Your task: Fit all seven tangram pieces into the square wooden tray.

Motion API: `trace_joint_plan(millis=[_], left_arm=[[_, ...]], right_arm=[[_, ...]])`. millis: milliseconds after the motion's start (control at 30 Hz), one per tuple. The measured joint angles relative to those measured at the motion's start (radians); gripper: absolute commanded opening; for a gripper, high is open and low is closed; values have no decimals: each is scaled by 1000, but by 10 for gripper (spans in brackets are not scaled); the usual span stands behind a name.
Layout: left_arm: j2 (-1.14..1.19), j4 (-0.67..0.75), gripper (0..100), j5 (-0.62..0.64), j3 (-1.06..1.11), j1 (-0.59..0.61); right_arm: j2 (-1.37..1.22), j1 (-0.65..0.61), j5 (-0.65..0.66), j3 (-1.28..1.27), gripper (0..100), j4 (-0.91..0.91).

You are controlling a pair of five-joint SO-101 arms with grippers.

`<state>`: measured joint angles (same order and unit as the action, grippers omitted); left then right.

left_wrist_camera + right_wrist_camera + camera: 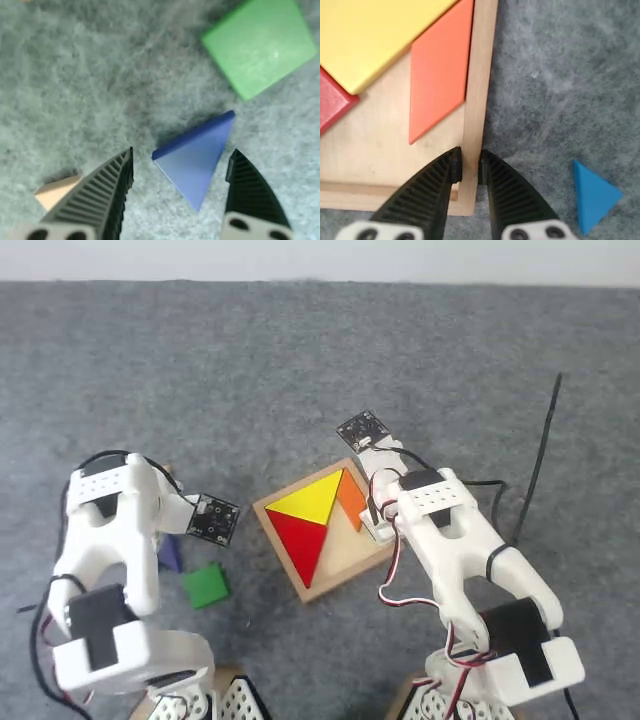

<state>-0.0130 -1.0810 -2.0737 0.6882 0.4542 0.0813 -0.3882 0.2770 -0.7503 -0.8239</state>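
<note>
**Ribbed black fingers (437,192) bracing the tray, others bracketing a triangle**

Closest in, the right gripper (470,167) is clenching the raised rim of the square wooden tray (472,125), one finger inside the wall and one outside. It is probably pinning the tray so it cannot slide while pieces go in.

The tray is lying on the grey felt tabletop (300,370) between the two arms. It is holding a large yellow triangle (310,498), a large red triangle (298,540) and an orange parallelogram (351,502) that is sitting flat against the rim. Bare wood is showing in the corner nearest the gripper.

Further out, the left gripper (182,151) is hanging with its fingers spread either side of a small dark blue triangle (195,160), touching neither edge. It seems lined up for a pick. A green square block (260,47) is lying near, apart.

The right wrist view is revealing a light blue triangle (592,197) on the felt just outside the tray, a spot where the high view is presenting the arm itself. The left wrist view is catching a pale tan piece (55,192) beside one finger. The high view is giving the overall layout.
</note>
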Motion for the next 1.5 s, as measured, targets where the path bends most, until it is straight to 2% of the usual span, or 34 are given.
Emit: trace_joint_plan(millis=[533, 967, 1133, 1500], left_arm=[[55, 8, 287, 5, 6, 28], [143, -75, 287, 6, -101, 28], [160, -91, 282, 54, -120, 28], [160, -103, 187, 84, -120, 34]], right_arm=[[0, 0, 0, 0, 7, 0], [0, 0, 0, 0, 7, 0], [0, 0, 0, 0, 7, 0], [0, 0, 0, 0, 7, 0]])
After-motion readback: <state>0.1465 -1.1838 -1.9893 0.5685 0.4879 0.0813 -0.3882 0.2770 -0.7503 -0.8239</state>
